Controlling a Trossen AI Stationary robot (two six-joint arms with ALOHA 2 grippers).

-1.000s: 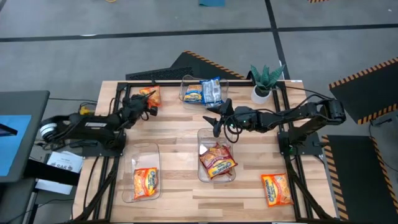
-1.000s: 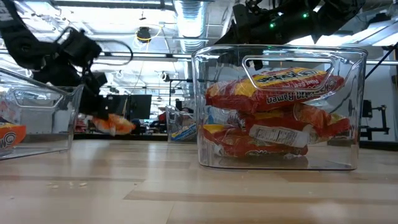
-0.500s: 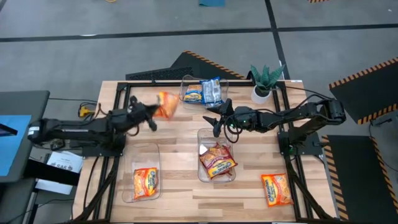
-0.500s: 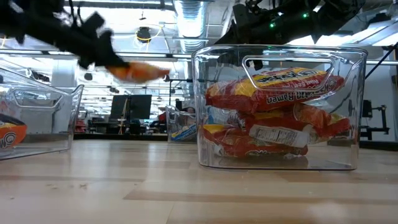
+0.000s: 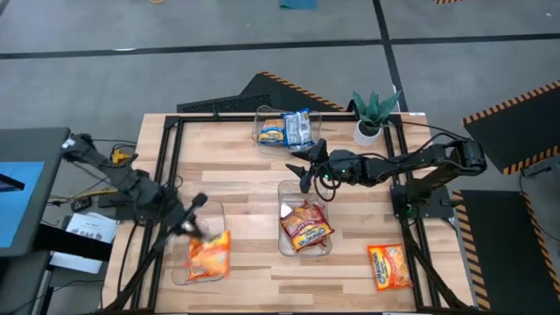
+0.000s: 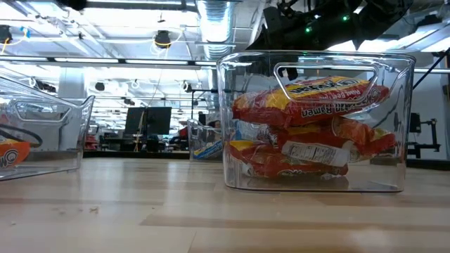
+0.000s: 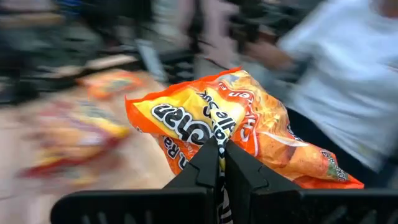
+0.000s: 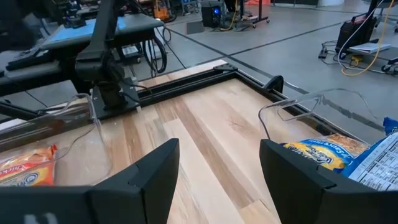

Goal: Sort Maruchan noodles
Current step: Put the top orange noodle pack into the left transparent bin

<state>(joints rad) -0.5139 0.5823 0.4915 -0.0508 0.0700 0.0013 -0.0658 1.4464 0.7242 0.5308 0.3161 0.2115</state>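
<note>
We've swung the orange packet (image 5: 212,254) down to the lower-left bin (image 5: 178,273), left gripper (image 5: 196,229) clamped on it; right gripper (image 5: 305,165) waits, fingers apart.

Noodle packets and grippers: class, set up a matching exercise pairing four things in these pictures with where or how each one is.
Things:
1. blue packets
2. red-brown packets
3. left gripper
4. right gripper

States:
A. open, over bare wood mid-table
B. in the middle bin
C. in the far bin by the plant
D. shut on an orange packet above the near-left bin

Pairs: 1-C, 2-B, 3-D, 4-A
</note>
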